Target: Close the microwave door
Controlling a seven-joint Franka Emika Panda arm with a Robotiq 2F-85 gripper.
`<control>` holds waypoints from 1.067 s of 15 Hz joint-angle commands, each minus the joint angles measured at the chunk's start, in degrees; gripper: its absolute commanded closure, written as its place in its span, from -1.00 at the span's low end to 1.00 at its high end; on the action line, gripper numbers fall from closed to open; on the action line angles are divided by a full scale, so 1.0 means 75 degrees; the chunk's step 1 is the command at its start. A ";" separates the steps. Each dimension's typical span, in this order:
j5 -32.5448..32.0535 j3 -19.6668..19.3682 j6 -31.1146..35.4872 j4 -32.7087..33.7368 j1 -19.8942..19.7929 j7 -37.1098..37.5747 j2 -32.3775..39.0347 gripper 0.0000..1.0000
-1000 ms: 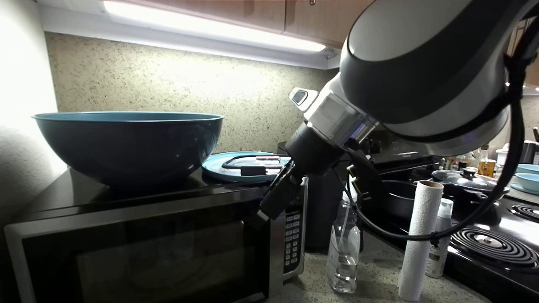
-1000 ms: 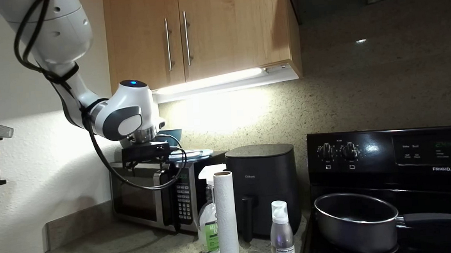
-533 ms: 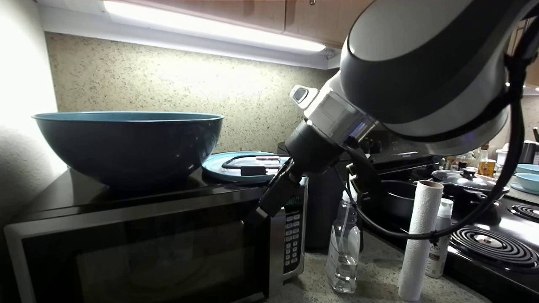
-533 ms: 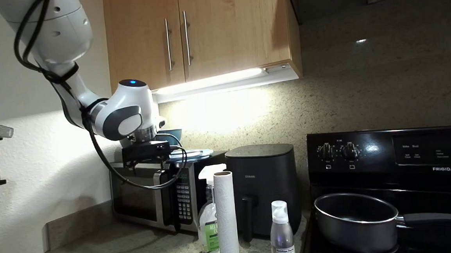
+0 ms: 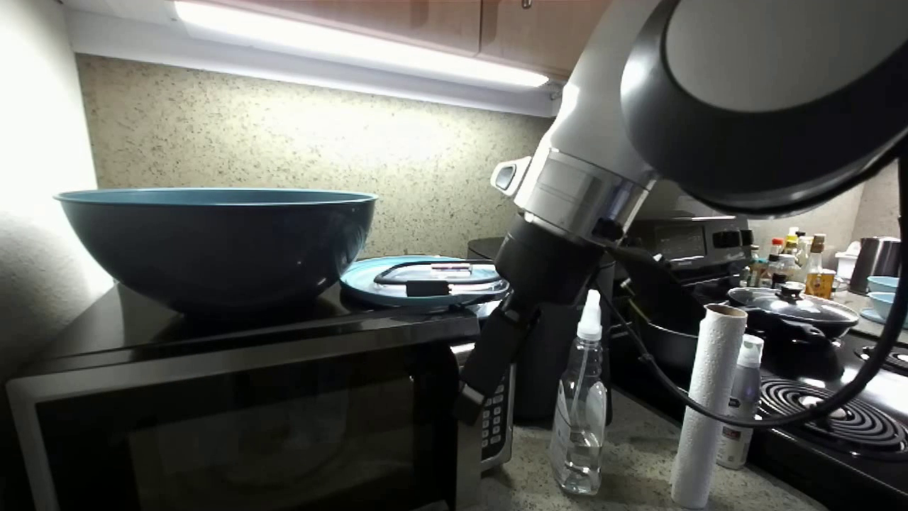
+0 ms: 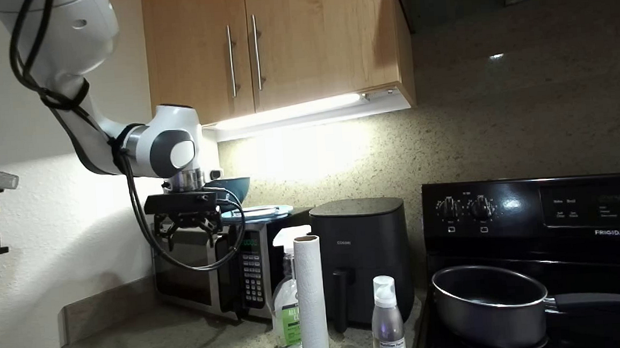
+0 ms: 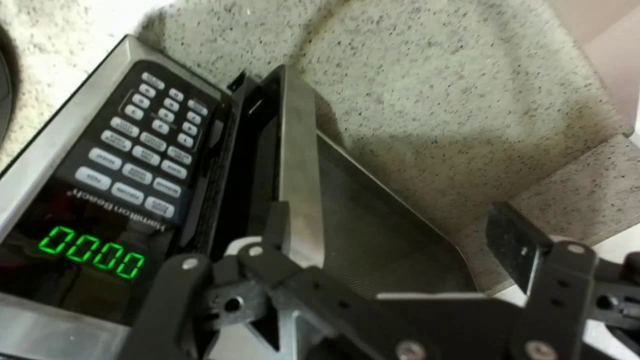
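Observation:
The microwave door (image 5: 269, 433) is a dark glass panel with a grey frame. It stands ajar; a dark gap shows in the wrist view between its silver edge (image 7: 302, 165) and the button strip (image 7: 145, 135). The door also shows in an exterior view (image 6: 187, 273). My gripper (image 7: 390, 220) is open and empty, pointing down at the door's upper free corner. In the wrist view one finger is at the door's inner side and the other is out past its front. Contact with the door cannot be told. The gripper shows in both exterior views (image 5: 472, 401) (image 6: 190, 239).
A big blue bowl (image 5: 213, 248) and blue plates (image 5: 397, 284) sit on the microwave. A spray bottle (image 5: 580, 419), a paper roll (image 5: 709, 404) and a black air fryer (image 6: 361, 262) stand beside it. A pot (image 6: 490, 308) is on the stove. A cable loop hangs from the arm.
The arm has moved away from the microwave's front and turned, so the spread fingers now show in an exterior view. The door has swung slightly further out from the body.

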 commanded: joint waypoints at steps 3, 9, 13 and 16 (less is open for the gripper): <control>-0.0055 0.0087 -0.1077 -0.0130 0.0014 0.0823 -0.0317 -1.00; -0.0096 0.0017 -0.1365 0.0010 -0.0047 0.0966 -0.0057 -1.00; -0.0214 -0.0053 -0.1044 0.0055 -0.0099 0.0696 0.0228 -1.00; -0.0136 -0.0116 -0.0631 0.0061 -0.0162 0.0463 0.0469 -1.00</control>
